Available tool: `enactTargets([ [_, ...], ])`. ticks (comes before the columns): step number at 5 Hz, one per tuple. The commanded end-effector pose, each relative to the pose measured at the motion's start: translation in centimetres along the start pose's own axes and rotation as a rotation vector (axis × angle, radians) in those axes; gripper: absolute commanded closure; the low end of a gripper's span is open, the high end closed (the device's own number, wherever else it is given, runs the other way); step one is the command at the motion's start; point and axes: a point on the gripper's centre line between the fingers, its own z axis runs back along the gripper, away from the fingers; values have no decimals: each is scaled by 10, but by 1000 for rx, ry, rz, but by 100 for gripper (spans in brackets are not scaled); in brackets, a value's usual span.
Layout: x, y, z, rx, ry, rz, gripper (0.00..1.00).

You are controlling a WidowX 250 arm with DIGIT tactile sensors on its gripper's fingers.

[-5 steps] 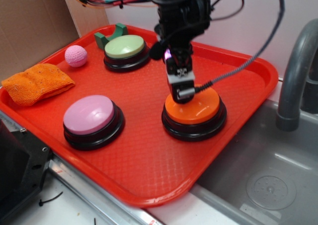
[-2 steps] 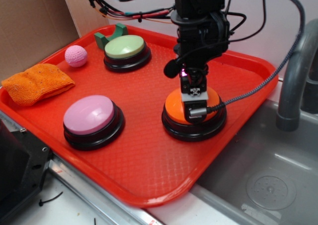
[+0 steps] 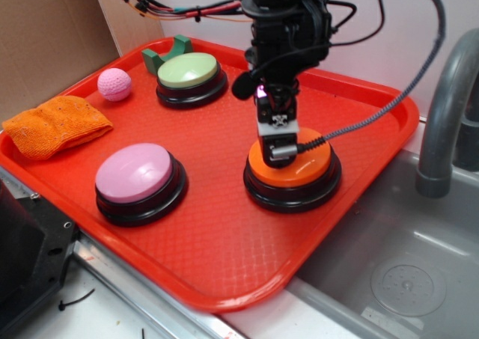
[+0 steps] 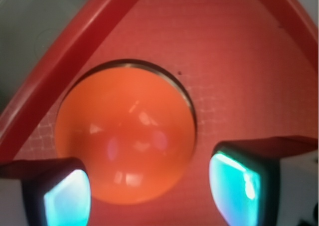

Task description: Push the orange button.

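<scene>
1. The orange button (image 3: 293,165) sits on the red tray (image 3: 224,257), toward the corner of it nearest the sink (image 3: 404,272), well apart from the pink button (image 3: 139,176) and the green button (image 3: 190,73).
2. The gripper (image 3: 275,149) hangs straight down over the orange dome, its tip over the left part of the top. From where I stand it looks to be touching or just above the surface; I cannot tell which.
3. In the wrist view the two fingers (image 4: 66,195) stand apart, one to either side of the dome's near edge, with nothing held between them. So the hand is spread and empty, not grasping anything.
4. As for progress: the arm is already lined up over the right button, so the reaching part seems done. Whether the press itself has registered I cannot say, since no light or sunk dome shows it.
5. What is left, as I judge it, is a firm push down if none has landed.
</scene>
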Motion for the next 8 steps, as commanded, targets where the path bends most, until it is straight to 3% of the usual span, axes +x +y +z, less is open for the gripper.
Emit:
enactTargets([
  [1,-6,-12,48,45,-57,10,0],
  [3,-20,-11,72,-4,-61,91,0],
  [8,-37,-20,113,41,-67,148,0],
])
